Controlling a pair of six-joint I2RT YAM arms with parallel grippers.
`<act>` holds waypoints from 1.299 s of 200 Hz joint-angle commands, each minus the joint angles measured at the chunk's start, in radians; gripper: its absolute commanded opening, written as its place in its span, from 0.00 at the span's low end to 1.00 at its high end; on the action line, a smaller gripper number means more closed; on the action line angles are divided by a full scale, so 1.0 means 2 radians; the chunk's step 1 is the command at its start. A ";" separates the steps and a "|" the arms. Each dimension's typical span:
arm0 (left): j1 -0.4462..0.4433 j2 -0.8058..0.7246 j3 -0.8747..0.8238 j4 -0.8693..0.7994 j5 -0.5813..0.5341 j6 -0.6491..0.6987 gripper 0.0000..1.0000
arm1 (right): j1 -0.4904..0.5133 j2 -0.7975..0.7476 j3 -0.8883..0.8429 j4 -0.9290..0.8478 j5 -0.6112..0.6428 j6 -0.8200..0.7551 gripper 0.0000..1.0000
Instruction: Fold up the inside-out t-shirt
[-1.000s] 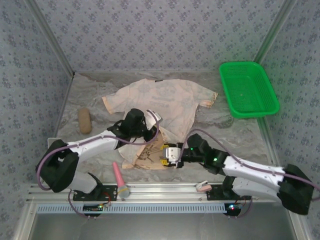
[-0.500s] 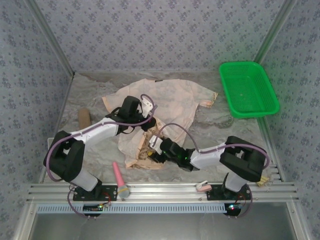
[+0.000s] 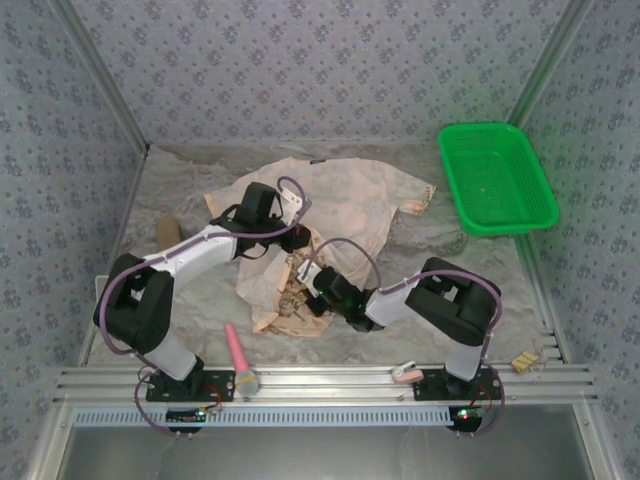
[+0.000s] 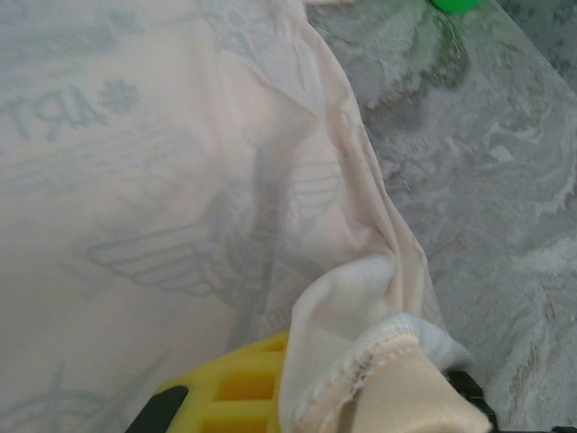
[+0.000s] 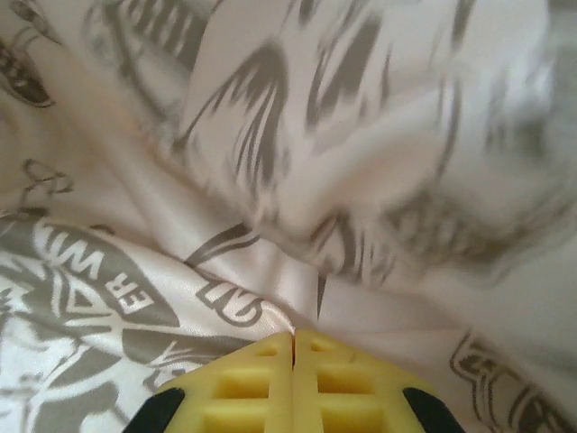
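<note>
Left gripper [image 3: 297, 237] clamped on a hem fold of the inside-out t-shirt [image 3: 345, 200], which lies mid-table [image 3: 470, 270], collar far. Right gripper [image 5: 294, 350] pads together on printed cloth just nearer. Judgement: raise both evenly, hem taut, carry toward collar; avoid bunching.

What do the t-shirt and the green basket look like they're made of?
The t-shirt: thin soft cloth, matte, probably a knit; it drapes, wrinkles and shows a stitched hem. Fibre unclear. The green basket: likely rigid moulded plastic, slightly shiny, uniformly bright with a crisp rim.
</note>
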 commanded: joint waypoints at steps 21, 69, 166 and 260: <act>0.050 0.028 0.086 -0.031 -0.054 -0.043 0.00 | -0.043 -0.155 -0.087 -0.047 -0.106 -0.078 0.00; 0.100 0.162 0.198 -0.080 -0.093 -0.062 0.00 | -0.043 -0.371 -0.167 -0.100 -0.154 -0.226 0.00; 0.101 0.172 0.169 -0.186 -0.039 -0.057 0.46 | -0.122 -0.499 -0.176 -0.230 -0.161 -0.278 0.00; -0.046 0.102 0.082 -0.180 -0.047 -0.105 0.51 | -0.178 -0.296 0.045 -0.381 -0.175 -0.260 0.60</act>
